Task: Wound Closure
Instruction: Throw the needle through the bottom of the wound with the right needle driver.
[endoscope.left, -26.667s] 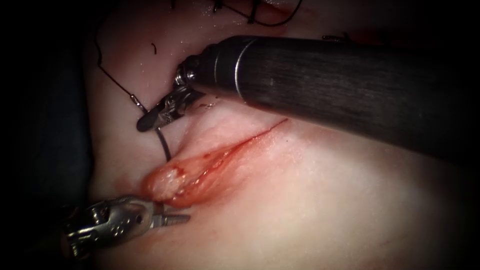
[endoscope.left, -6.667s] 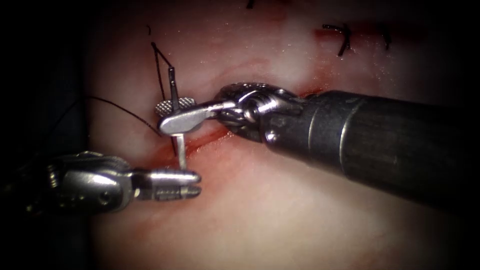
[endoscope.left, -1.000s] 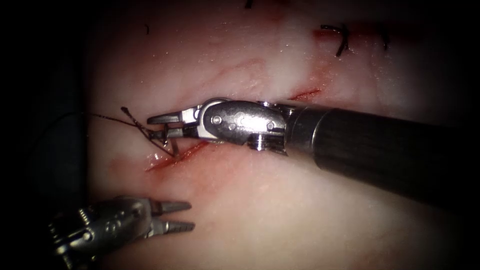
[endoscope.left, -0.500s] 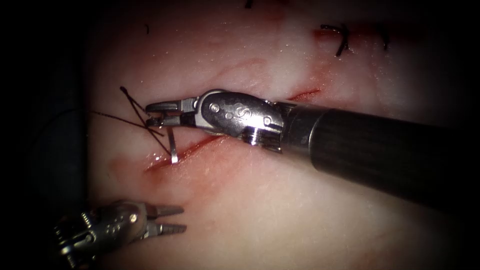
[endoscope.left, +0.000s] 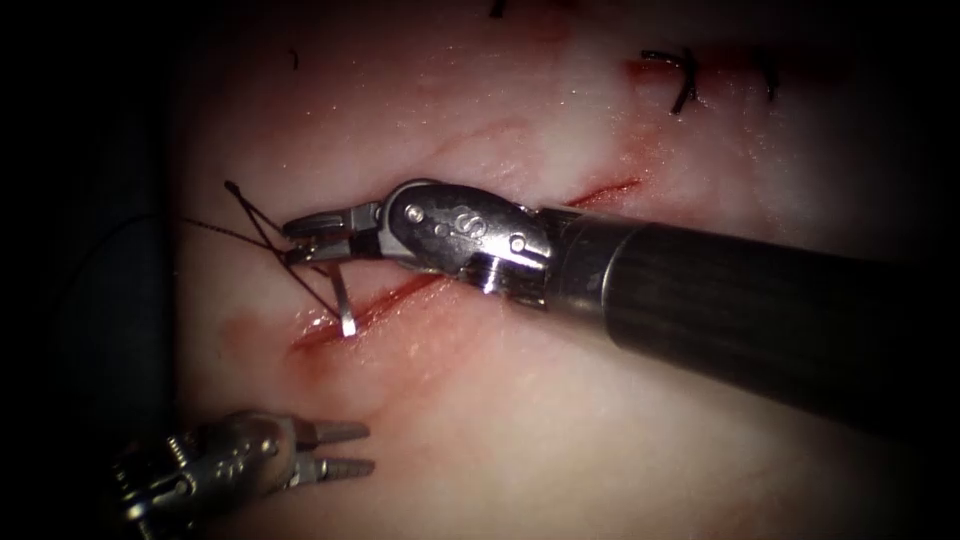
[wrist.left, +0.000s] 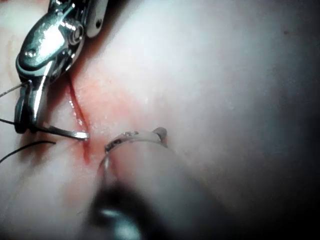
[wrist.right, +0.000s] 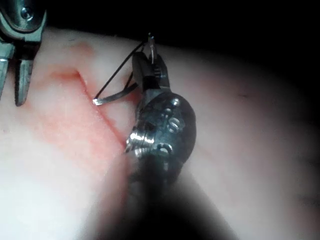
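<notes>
Steel needle (endoscope.left: 343, 305) hangs clamped near its tail in the right tool (endoscope.left: 305, 238), tip touching the cut (endoscope.left: 400, 293) at the tissue's nine o'clock end. Left tool (endoscope.left: 345, 449), at seven o'clock, gapes empty. Finished stitches (endoscope.left: 685, 78) sit at one o'clock; this cut is unclosed.

The right tool (endoscope.left: 305, 240) reached in from the right edge to frame centre-left, jaws clamped shut. The left tool (endoscope.left: 340, 450) sat lower left, jaws parted.

Light pools on the wet pink tissue (endoscope.left: 560, 400); corners fall black, nearby dark shaft (endoscope.left: 760, 310) blurs, steel glints.
</notes>
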